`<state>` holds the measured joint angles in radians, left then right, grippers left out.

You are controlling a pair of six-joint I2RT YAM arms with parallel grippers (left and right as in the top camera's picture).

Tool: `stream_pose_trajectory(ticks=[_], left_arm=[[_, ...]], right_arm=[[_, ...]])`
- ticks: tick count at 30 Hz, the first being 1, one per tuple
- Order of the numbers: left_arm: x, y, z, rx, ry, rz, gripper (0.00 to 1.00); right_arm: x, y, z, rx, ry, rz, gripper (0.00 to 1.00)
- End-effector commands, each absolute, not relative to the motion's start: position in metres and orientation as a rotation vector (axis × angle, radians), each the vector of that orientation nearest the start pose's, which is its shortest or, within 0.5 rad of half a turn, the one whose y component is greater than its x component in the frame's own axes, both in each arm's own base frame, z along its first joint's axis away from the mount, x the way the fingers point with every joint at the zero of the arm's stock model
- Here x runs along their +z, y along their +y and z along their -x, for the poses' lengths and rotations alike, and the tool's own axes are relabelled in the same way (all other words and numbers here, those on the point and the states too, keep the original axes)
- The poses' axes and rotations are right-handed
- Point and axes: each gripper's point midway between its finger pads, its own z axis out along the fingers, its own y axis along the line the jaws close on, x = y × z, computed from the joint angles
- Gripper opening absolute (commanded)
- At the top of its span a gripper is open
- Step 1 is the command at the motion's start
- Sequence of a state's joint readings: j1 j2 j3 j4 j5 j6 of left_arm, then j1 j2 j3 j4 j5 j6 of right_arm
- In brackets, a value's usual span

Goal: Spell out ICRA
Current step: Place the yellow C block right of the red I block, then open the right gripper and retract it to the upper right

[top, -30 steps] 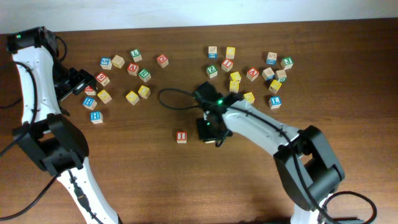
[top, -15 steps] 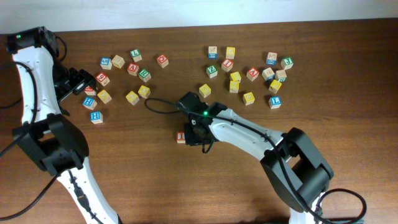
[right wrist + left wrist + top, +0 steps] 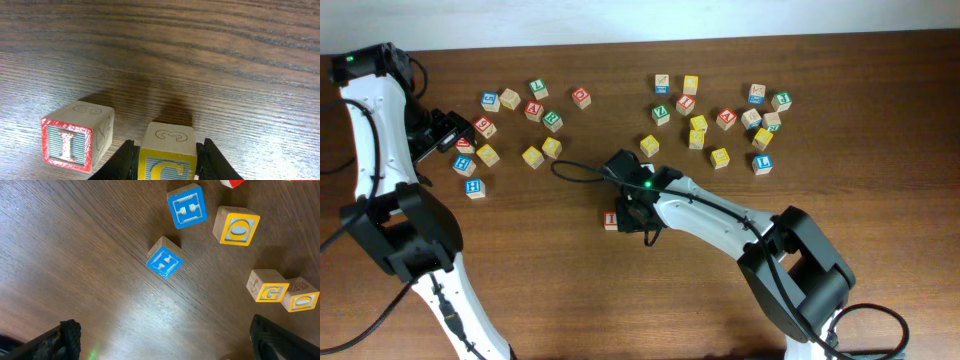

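Across the wooden table (image 3: pixel 550 290), the right arm (image 3: pixel 720 215) is stretched leftward, its right gripper (image 3: pixel 166 161) clamped on the yellow C cube (image 3: pixel 169 142), which is held just beside the red I cube (image 3: pixel 75 137) without touching it. The I cube could be knocked askew if the near finger is swung into it as the jaws are released, or the C cube could be left twisted. The left gripper (image 3: pixel 170 347) is held wide open and empty over scattered blocks (image 3: pixel 532 156). A second earlier the C cube was carried well right of the I cube; that gap has since been closed.
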<state>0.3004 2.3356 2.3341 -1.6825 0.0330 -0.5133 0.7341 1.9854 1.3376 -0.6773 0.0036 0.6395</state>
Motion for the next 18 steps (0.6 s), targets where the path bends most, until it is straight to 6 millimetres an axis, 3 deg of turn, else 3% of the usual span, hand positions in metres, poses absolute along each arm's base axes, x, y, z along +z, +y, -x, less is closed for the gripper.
stream_pose_trajectory(ticks=[1, 5, 6, 7, 11, 17, 18], left_arm=[[0.125, 0.122, -0.403, -0.02, 2.979, 1.272, 0.99], [0.125, 0.122, -0.403, -0.02, 2.979, 1.272, 0.99], [0.125, 0.122, -0.403, -0.02, 2.979, 1.272, 0.99], [0.125, 0.122, -0.403, -0.02, 2.979, 1.272, 0.99], [0.125, 0.123, -0.403, -0.02, 2.978, 1.275, 0.99], [0.125, 0.123, -0.403, -0.02, 2.978, 1.275, 0.99], [0.125, 0.123, -0.403, -0.019, 2.978, 1.275, 0.99]], right_arm=[[0.01, 0.278, -0.31, 0.2, 2.937, 0.134, 0.27], [0.01, 0.278, -0.31, 0.2, 2.937, 0.135, 0.29], [0.01, 0.278, -0.31, 0.2, 2.937, 0.135, 0.46], [0.01, 0.278, -0.31, 0.2, 2.937, 0.135, 0.49], [0.016, 0.28, -0.314, 0.205, 2.932, 0.131, 0.5], [0.073, 0.256, -0.352, 0.176, 2.935, 0.039, 0.55], [0.094, 0.242, -0.364, 0.166, 2.934, 0.007, 0.55]])
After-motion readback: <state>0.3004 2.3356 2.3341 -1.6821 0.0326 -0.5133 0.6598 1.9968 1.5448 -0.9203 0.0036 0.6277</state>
